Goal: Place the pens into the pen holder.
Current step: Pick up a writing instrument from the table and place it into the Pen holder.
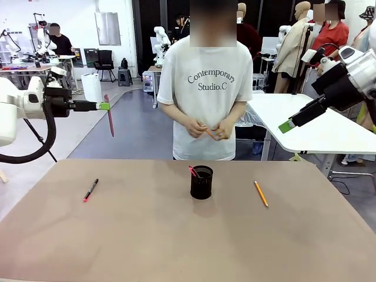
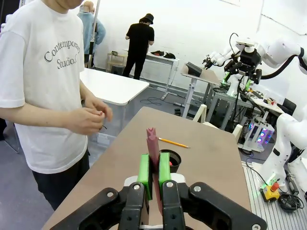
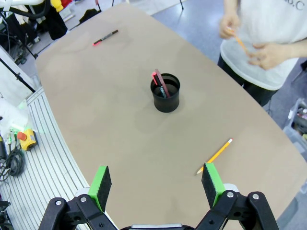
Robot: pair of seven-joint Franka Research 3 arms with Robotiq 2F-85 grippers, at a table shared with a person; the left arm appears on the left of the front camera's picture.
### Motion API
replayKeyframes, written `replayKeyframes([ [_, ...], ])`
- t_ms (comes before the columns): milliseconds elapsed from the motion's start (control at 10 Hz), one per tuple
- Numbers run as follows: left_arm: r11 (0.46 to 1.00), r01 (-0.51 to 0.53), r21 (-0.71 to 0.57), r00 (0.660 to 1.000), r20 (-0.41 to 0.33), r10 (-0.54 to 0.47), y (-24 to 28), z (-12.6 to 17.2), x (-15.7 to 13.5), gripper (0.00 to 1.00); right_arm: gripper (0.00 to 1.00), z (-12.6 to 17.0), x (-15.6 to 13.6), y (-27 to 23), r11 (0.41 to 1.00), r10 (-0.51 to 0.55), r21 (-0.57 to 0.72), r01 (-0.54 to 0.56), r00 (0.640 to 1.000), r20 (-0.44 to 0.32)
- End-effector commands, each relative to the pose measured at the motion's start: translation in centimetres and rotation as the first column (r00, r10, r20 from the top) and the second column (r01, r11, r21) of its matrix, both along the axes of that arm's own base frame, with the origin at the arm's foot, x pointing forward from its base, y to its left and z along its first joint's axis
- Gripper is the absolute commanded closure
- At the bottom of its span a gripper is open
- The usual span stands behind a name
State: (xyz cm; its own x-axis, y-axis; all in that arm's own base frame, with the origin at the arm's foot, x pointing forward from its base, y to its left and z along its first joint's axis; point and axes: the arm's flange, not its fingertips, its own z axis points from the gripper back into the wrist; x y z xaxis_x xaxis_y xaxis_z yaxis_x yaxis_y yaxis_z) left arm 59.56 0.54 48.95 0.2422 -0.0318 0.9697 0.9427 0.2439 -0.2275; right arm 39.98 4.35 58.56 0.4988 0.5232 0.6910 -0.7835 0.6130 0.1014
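Left pincer [image 1: 104, 106] clamped a thin reddish-brown pen [image 1: 110, 120] aloft; right pincer [image 3: 157, 184] gaped empty over the brown table [image 3: 110, 124].

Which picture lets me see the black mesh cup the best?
The right wrist view. It looks down into the pen holder, so its rim and the pens inside are plain. The front view shows it side-on. In the left wrist view the left gripper and its reddish-brown pen partly hide it.
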Motion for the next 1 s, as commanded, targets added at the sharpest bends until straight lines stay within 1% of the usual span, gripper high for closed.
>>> replayKeyframes([
  [0, 1.0, 0.0, -0.001, 1.0, 0.003, 0.0, 0.02, 0.16, -0.01, 1.0, 0.0, 0.1, 0.21, 0.09, 1.0, 0.005, 0.028, -0.006, 1.0, 0.004],
  [900, 1.0, 0.0, -0.001, 1.0, 0.003, 0.0, 0.02, 0.16, -0.01, 1.0, 0.0, 0.1, 0.21, 0.09, 1.0, 0.005, 0.028, -0.006, 1.0, 0.004],
])
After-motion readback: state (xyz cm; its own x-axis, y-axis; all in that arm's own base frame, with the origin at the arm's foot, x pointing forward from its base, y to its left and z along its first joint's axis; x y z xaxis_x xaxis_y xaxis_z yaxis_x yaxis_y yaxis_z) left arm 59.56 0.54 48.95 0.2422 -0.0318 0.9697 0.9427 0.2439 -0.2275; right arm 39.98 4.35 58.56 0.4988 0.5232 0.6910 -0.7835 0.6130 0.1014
